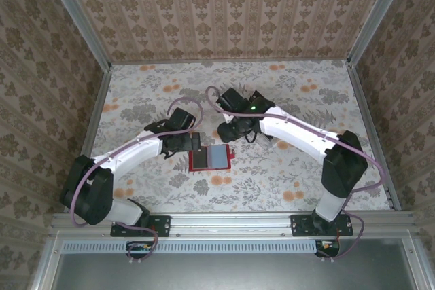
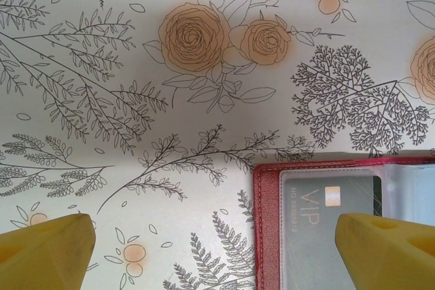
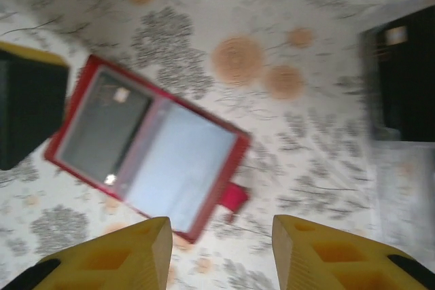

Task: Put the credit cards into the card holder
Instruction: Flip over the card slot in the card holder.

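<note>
Honestly, a credit card [image 2: 329, 219] is thin, stiff and probably slick, so pinch an edge. One sits in the card holder [image 1: 209, 157], open mid-frame on the surface [image 1: 292, 174]. Left end effector [image 2: 214, 236] gapes wide; right end effector [image 3: 221, 225] is partly open and empty.

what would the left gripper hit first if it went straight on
Likely the open card holder: the left gripper has one finger over its pocket holding the VIP card, the other over bare tablecloth. Depth is unclear.
</note>
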`<state>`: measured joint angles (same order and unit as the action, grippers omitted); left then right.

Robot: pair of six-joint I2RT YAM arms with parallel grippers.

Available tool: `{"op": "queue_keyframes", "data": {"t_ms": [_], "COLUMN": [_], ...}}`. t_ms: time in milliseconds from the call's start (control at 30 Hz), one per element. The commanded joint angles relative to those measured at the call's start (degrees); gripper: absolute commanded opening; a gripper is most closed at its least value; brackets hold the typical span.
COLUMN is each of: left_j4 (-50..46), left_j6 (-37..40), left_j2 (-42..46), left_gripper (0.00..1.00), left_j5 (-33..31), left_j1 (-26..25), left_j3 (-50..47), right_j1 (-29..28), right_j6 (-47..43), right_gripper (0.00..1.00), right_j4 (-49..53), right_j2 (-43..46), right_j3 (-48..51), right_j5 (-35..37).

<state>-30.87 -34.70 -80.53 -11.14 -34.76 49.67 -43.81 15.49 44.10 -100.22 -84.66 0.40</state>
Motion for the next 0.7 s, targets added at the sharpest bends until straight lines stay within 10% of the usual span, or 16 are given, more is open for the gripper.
{"op": "queue_keyframes", "data": {"t_ms": [0, 667], "left_j4": [-0.86, -0.37], "left_j6": [-1.21, -2.62], "left_j2": [0.25, 8.68], "left_gripper": [1.0, 1.0], "left_j5": [-0.53, 1.27], "left_j1": [1.16, 1.19], "left_j3": [-0.58, -7.5], "right_j1": [-0.18, -0.27], "right_j6": [3.74, 8.42], "right_gripper": [0.47, 0.49], "right_j4": [-4.23, -9.65], "right_j2": [-3.72, -11.26], "right_j3": [0.47, 3.7], "right_j5": [-6.95, -10.16]}}
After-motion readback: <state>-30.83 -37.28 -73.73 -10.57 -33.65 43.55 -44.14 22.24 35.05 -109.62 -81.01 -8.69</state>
